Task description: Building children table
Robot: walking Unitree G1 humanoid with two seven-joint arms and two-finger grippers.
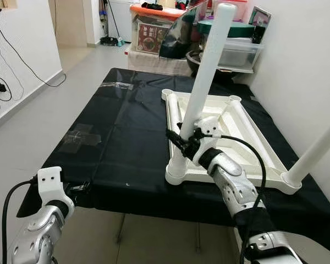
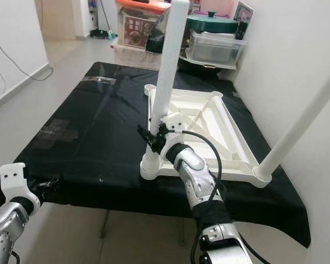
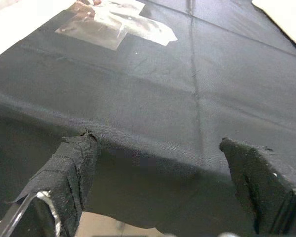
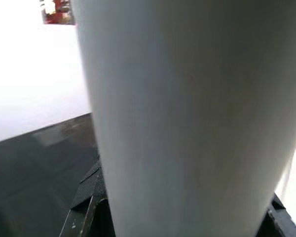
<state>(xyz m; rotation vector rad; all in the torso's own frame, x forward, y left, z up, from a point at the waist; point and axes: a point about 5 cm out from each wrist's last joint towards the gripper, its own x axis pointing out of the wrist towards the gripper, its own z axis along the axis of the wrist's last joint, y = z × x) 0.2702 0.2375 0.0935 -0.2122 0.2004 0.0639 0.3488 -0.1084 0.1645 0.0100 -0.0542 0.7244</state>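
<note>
The white tabletop (image 1: 247, 159) lies upside down on the black cloth (image 1: 121, 143) covering the work surface, toward its right side. A white leg (image 1: 206, 71) rises from the tabletop's near left corner, its long axis nearly upright, tilted slightly right. The right gripper (image 1: 186, 138) is clamped around its lower part; the right wrist view shows the tube close up between the fingers (image 4: 84, 212). A second leg (image 1: 313, 157) stands at the near right corner. The left gripper (image 3: 158, 163) is at the cloth's near edge, fingers apart.

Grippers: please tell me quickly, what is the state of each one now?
Left gripper: open, holding nothing, at the near edge of the black cloth.
Right gripper: shut on the white leg standing in the tabletop's near corner.
</note>
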